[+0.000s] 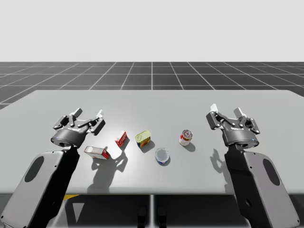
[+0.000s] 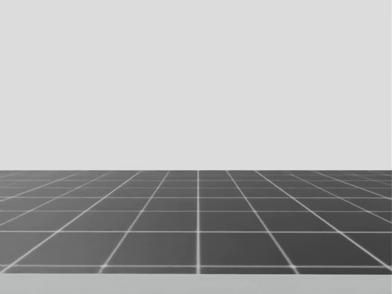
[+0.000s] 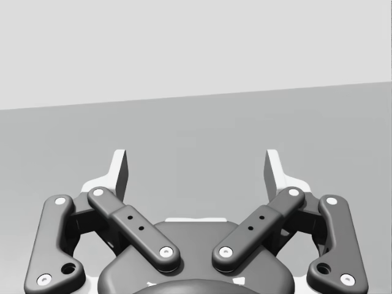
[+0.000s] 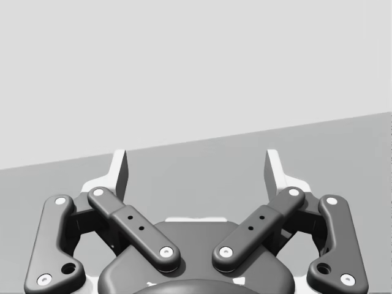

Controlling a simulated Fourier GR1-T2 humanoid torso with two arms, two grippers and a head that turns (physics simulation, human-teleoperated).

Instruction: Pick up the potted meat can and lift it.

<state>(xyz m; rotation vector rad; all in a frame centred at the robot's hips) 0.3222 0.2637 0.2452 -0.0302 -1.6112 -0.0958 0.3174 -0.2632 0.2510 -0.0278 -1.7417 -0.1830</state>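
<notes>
Green-and-yellow rectangular metal potted meat can (image 1: 143,138) resting on flat grey counter (image 1: 190,102), approx mid-counter, pale top face up, nothing touching it.

Just left of can: small red cardboard box (image 1: 121,139), standing tilted, apart from can. Further left of can and slightly nearer front edge: red-and-white oblong box (image 1: 97,152), lying flat. Right of can and nearer front edge, close but not touching: low round blue-and-white tin (image 1: 162,155). Right of can, past tin: small red-and-white cylindrical can (image 1: 185,137), upright.

Well left of can, beyond oblong box: left hand (image 1: 87,117), raised off counter, fingers spread wide, nothing btwn them. Left wrist view agrees: left hand (image 3: 196,171) w/ pale fingertips far apart, bare grey surface ahead.

Well right of can, past cylindrical can: right hand (image 1: 226,113), also raised, spread wide & holding nothing. Same in right wrist view: right hand (image 4: 196,171) gaping, plain grey ahead.

Left hand nearer to can than right hand. Head view: dark gridded floor (image 2: 196,226) beyond pale strip of counter.
</notes>
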